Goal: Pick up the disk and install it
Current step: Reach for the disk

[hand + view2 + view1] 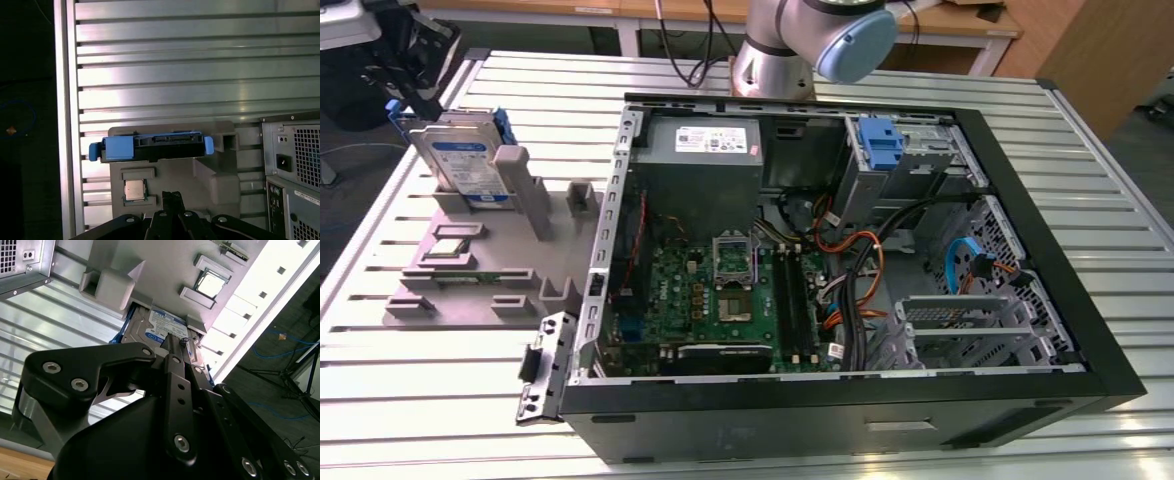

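The disk (460,160) stands on edge in a slot of the grey holder (480,270), at the exterior view's left. It is silver, with a blue-and-white label and a blue frame. In the first wrist view its blue-framed edge (152,146) shows with the connector side facing the camera. In the second wrist view its label (167,326) shows just past my fingers. My black gripper (403,80) hangs just above the disk, not touching it. Its fingers (172,196) sit together, shut on nothing, and their tips (180,342) point down at the disk.
An open computer case (1107,330) lies on the slatted metal table (427,400), with a motherboard (720,290), cables and a blue bracket (881,140) in its drive bay. A processor chip (134,190) rests on the grey holder. The table's edge (65,125) runs close beside the holder.
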Action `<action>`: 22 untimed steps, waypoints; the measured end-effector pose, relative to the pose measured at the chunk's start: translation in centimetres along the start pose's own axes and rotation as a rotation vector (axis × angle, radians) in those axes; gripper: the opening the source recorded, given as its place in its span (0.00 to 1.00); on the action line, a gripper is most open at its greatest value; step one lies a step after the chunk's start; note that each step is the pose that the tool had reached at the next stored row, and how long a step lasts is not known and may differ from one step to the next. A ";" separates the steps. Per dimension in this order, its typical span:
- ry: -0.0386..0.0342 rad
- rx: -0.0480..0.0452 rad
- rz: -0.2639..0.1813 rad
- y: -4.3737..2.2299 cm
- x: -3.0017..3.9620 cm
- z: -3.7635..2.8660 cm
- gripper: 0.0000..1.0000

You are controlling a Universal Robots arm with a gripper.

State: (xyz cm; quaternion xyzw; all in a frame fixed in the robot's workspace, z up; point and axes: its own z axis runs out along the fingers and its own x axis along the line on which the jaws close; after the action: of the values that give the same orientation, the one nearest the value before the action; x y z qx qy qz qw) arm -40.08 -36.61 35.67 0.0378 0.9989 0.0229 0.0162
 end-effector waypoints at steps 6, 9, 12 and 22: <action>0.0001 0.0000 0.000 0.00 0.03 0.00 0.11; 0.0000 0.0000 0.000 0.00 0.03 0.00 0.11; 0.0000 0.0000 0.000 0.00 0.03 0.00 0.11; -0.0003 0.0000 0.000 0.14 1.49 0.62 0.11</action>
State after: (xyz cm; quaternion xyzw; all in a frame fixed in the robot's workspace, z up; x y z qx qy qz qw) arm -41.54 -36.33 35.01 0.0378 0.9989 0.0229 0.0163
